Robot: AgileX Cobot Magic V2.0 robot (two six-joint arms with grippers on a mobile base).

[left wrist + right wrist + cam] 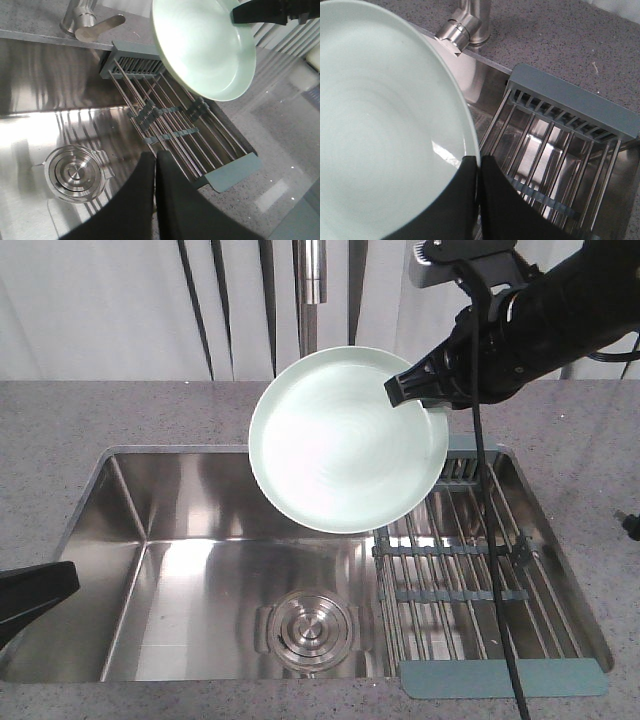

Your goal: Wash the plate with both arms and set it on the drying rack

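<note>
The pale mint-green plate (pixel 345 440) hangs tilted above the sink, face toward the front camera, under the tap. My right gripper (pixel 408 388) is shut on its upper right rim; in the right wrist view the two black fingers (pixel 492 200) pinch the plate (pixel 380 125) at its edge. The drying rack (pixel 470 570), steel wires with blue-grey ends, lies across the right side of the sink, below and right of the plate. My left gripper (pixel 156 159) is shut on nothing, low over the sink at its left edge. Only its black tip (pixel 40 590) shows at the front view's left edge.
A steel sink basin (pixel 190 540) with a round drain (pixel 308 628) sits in a grey speckled counter (pixel 60 430). The tap spout (pixel 313 280) hangs at the back centre, and its base and lever (pixel 87 22) stand behind the basin, left of the rack.
</note>
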